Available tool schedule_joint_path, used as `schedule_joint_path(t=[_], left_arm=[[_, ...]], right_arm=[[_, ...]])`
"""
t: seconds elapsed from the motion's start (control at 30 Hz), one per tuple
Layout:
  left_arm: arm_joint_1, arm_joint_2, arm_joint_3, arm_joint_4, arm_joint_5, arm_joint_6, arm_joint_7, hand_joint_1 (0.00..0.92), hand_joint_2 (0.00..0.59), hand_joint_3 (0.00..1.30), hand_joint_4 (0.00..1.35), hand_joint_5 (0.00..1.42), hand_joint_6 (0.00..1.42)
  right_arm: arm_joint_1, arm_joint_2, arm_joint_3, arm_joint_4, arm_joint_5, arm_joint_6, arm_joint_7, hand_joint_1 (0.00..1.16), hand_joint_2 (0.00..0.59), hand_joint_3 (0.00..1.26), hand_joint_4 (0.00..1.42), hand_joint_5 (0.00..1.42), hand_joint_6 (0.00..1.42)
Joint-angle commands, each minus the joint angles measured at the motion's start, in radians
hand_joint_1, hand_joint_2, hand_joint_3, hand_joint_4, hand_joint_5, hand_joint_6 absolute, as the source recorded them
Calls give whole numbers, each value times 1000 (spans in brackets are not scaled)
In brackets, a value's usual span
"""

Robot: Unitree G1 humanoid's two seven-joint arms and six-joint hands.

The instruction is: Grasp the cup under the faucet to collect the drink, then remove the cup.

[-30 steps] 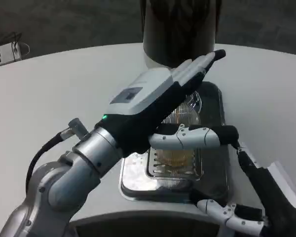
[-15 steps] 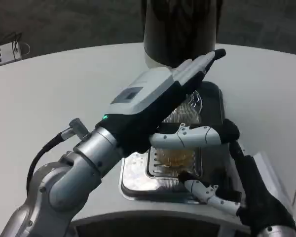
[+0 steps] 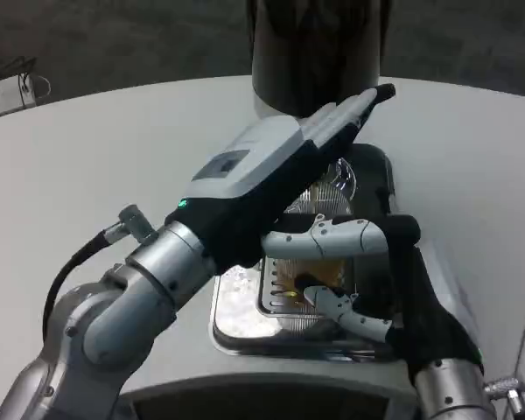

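- The left hand [image 3: 284, 175] reaches over the shiny steel drip tray [image 3: 236, 319] on the white desk [image 3: 87, 157], towards the dark cylindrical drink dispenser [image 3: 315, 44] at the far side; its long fingers [image 3: 354, 109] lie straight, its thumb stretched out above the cup. It does not grip the cup.
- The clear ribbed plastic cup [image 3: 319, 206], amber liquid at its base, stands on the tray grate under that hand.
- The right hand [image 3: 394, 289] comes in from the near right, fingers apart, close beside the cup.
- To my eye: close squarely on the cup's sides, gently, keep it upright, then lift straight.
- No legible writing; only a green light on the left wrist.
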Motion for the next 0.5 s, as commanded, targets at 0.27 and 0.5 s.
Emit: schedule_joint_path(t=[0.27,0.5], left_arm=[[15,27,6,15,9,25,-43,0,34,0,0,0,40],[27,15,27,15,-7,1,-18,0,36,0,0,0,40]], right_arm=[[-64,11,4,78,61,-32,-40,799,214,0,0,0,0],[-86,6,5,104,83,-39,-42,796,209,0,0,0,0]])
